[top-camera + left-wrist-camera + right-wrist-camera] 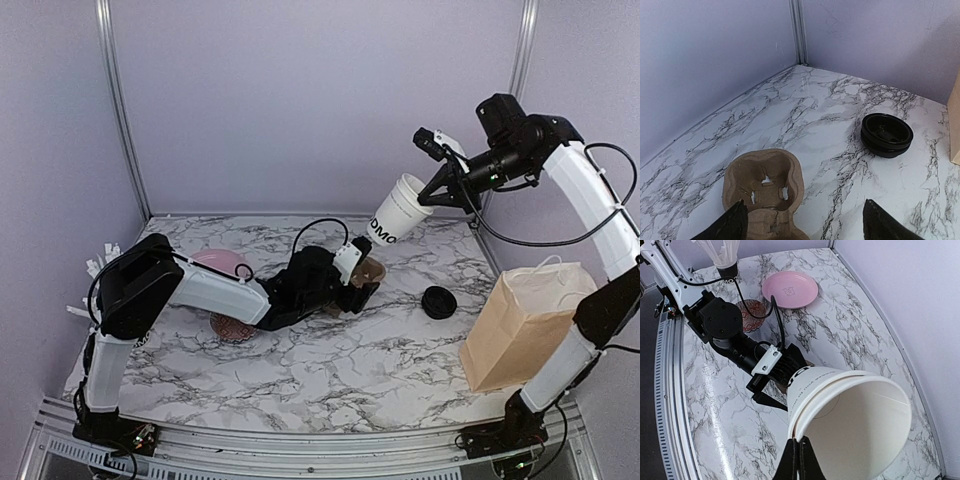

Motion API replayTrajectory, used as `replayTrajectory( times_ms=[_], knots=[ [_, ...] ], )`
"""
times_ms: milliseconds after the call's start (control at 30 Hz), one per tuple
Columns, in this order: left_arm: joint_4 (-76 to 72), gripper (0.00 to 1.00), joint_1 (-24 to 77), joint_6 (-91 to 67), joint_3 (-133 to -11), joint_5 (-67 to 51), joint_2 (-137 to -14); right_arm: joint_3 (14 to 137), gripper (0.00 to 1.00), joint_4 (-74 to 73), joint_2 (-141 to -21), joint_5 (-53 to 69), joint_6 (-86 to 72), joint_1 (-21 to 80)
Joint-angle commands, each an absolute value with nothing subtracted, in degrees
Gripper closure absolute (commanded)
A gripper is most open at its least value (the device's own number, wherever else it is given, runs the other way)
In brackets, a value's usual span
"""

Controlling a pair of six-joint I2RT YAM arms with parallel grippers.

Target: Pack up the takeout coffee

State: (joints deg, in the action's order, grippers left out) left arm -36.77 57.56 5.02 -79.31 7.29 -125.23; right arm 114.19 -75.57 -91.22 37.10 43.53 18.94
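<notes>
Takeout coffee cup (398, 210), tapered white paper, rim in clenched right pincer (799, 445); left pincer (804, 210) agape over moulded-pulp tray (762, 180)

Right jaws pinch white cup (850, 425) rim; pink plate (790, 289) beyond.

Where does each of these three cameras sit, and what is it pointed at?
Top camera: above and behind the arms, looking down at the table; both arms show.
Left wrist: low over the table, facing the tray and black lid; its fingertips show.
Right wrist: up high, looking down past the white cup at the left arm; its fingers pinch the rim.
Shared: top and left wrist both show tray and lid.
</notes>
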Motion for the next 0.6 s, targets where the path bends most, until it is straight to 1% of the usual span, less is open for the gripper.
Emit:
replayTrajectory(
  times_ms=[0, 33, 67, 233, 433, 567],
  knots=[
    [-39.4, 0.08, 57.7, 3.7, -77.5, 11.1, -123.7, 113.6, 1.00, -76.3, -91.8, 37.9, 44.5, 18.9],
    [-42.1, 0.02, 57.7, 3.2, -76.3, 11.6, -122.9, 113.2, 1.00, -76.4, -91.8, 37.9, 44.5, 18.9],
    [-43.8, 0.01, 57.7, 2.8, -75.3, 11.7, -122.1, 112.8, 1.00, -76.5, -91.9, 37.8, 44.5, 18.9],
    [-49.0, 0.01, 57.8, 2.7, -73.0, 9.0, -119.5, 111.2, 1.00, -76.6, -92.7, 38.0, 44.3, 19.0],
    [-49.6, 0.01, 58.1, 3.2, -76.0, 5.3, -119.7, 110.6, 1.00, -76.8, -93.7, 39.1, 44.0, 20.7],
    [-49.0, 0.05, 58.3, 3.1, -77.8, 3.7, -120.5, 110.5, 1.00, -76.4, -93.9, 38.7, 43.5, 21.8]
  ],
)
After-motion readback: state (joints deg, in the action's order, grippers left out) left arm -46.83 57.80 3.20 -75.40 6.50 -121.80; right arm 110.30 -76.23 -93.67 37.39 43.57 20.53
